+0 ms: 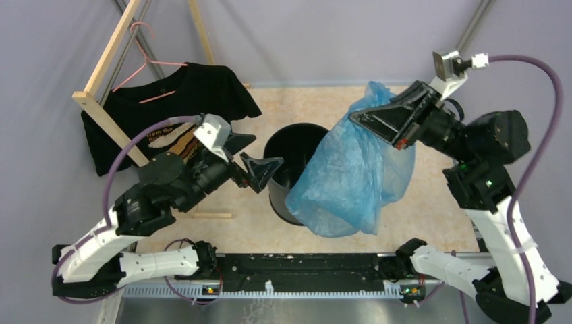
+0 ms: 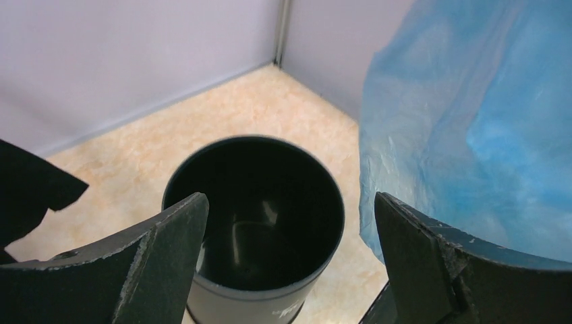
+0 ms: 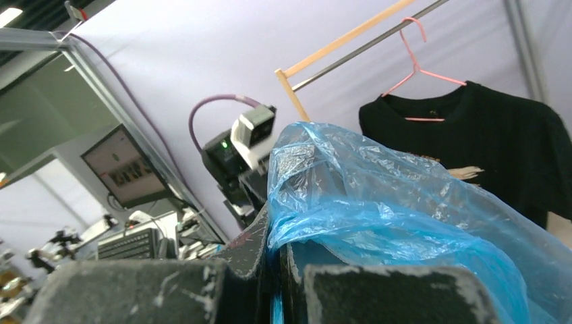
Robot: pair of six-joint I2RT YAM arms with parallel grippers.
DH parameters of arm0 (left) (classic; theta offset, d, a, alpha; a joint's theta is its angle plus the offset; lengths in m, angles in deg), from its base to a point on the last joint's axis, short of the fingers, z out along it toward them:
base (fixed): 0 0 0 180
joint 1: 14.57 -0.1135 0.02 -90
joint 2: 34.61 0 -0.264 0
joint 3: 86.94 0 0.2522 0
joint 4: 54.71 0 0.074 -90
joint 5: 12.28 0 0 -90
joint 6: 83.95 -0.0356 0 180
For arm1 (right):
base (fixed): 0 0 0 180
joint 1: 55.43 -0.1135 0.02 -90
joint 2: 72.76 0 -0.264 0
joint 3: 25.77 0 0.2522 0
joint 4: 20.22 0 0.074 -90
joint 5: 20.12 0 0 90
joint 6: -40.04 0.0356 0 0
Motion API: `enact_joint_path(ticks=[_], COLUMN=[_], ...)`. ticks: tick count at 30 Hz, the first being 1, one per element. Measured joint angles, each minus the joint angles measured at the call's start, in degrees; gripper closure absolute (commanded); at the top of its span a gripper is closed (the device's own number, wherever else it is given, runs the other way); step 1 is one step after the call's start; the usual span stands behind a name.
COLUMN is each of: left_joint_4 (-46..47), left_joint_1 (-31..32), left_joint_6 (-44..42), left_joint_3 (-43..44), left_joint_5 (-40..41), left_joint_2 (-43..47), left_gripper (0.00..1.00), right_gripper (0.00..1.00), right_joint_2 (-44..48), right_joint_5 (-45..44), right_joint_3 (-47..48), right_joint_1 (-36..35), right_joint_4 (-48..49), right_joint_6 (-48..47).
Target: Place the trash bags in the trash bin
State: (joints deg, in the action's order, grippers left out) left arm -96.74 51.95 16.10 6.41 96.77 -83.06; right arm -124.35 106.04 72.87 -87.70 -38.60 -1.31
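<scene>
The light-blue trash bag [image 1: 351,169] hangs from my right gripper [image 1: 361,116], which is shut on its top edge, held high to the right of the trash bin [image 1: 291,152]. The bag's lower part drapes in front of the bin's right side. In the right wrist view the crinkly bag [image 3: 405,216] is pinched between the closed fingers at my right gripper [image 3: 275,244]. My left gripper [image 1: 253,158] is open and empty just left of the bin's rim. In the left wrist view the bin [image 2: 256,216] stands upright and empty between my left gripper [image 2: 290,223] fingers, the bag [image 2: 472,128] at the right.
A black T-shirt [image 1: 168,108] hangs on a pink hanger [image 1: 148,61] from a wooden rack [image 1: 108,61] at the back left. Purple walls enclose the beige table [image 1: 432,196]. The arm bases and a black rail [image 1: 303,270] run along the near edge.
</scene>
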Motion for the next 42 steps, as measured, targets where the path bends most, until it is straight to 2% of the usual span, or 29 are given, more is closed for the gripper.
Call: enact_joint_path(ticks=[5,10,18,23,26,28,33,37,39,42], left_joint_4=[-0.7,-4.9,-14.4,-18.5,-18.2,-16.7,-11.0,-8.2,-6.8,-5.9], left_joint_1=[0.0,0.0,0.0,0.0,0.0,0.0,0.0,0.0,0.0,0.0], left_joint_6=[-0.6,-0.2,3.7,5.7,4.9,3.6,2.0,2.7,4.0,6.2], left_joint_3=[-6.3,-6.8,1.4,2.8,2.8,2.8,2.8,1.9,-0.6,-4.6], left_joint_5=[0.2,1.4,7.7,11.5,10.6,7.2,-2.6,-4.5,-3.9,-1.9], left_joint_2=[-0.9,-4.0,-3.5,-2.4,-1.2,0.1,2.8,0.9,-1.1,-5.3], left_gripper=[0.01,0.01,0.01,0.01,0.01,0.01,0.1,0.19,0.18,0.1], right_gripper=[1.0,1.0,1.0,1.0,1.0,1.0,1.0,1.0,1.0,1.0], right_joint_2=[-4.7,-4.6,-2.4,-3.8,-3.2,-2.6,-1.7,-2.1,-2.7,-3.4], right_joint_5=[2.1,1.4,-14.9,-20.7,-23.6,-24.6,-23.6,-21.0,-19.3,-16.9], right_joint_3=[0.0,0.8,-5.5,-7.6,-8.5,-8.5,-8.6,-10.1,-10.8,-12.6], right_joint_1=[0.0,0.0,0.0,0.0,0.0,0.0,0.0,0.0,0.0,0.0], right_joint_4=[8.2,7.2,-5.0,-12.9,-15.6,-16.2,-12.7,-7.2,-4.3,1.2], right_joint_6=[5.9,2.1,-13.1,-19.4,-22.1,-23.0,-22.6,-19.6,-17.4,-13.1])
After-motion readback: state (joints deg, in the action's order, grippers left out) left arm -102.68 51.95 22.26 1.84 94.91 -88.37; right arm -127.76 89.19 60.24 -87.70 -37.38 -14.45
